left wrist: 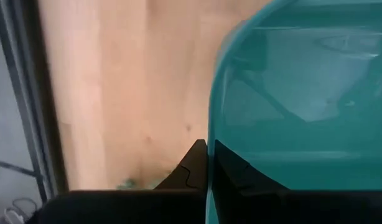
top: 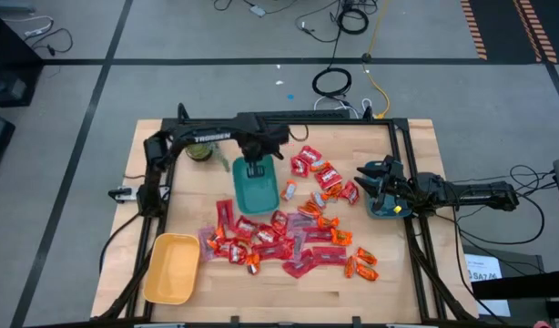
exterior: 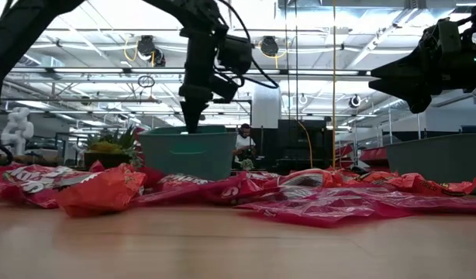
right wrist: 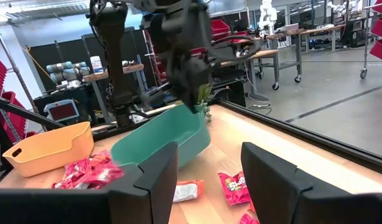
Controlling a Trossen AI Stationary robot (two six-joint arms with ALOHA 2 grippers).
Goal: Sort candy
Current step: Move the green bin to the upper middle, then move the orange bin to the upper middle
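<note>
The left hand point(top: 254, 169) pinches the teal bin's point(top: 258, 193) far rim; the candy point(top: 289, 239) lies nearer the right hand point(top: 369, 182), spread and empty.

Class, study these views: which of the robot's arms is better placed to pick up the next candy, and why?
Probably the right. The left gripper is shut on the rim of the teal bin, so it is occupied. The right gripper is open, holds nothing, and hovers beside the candy near the table's right edge.
</note>
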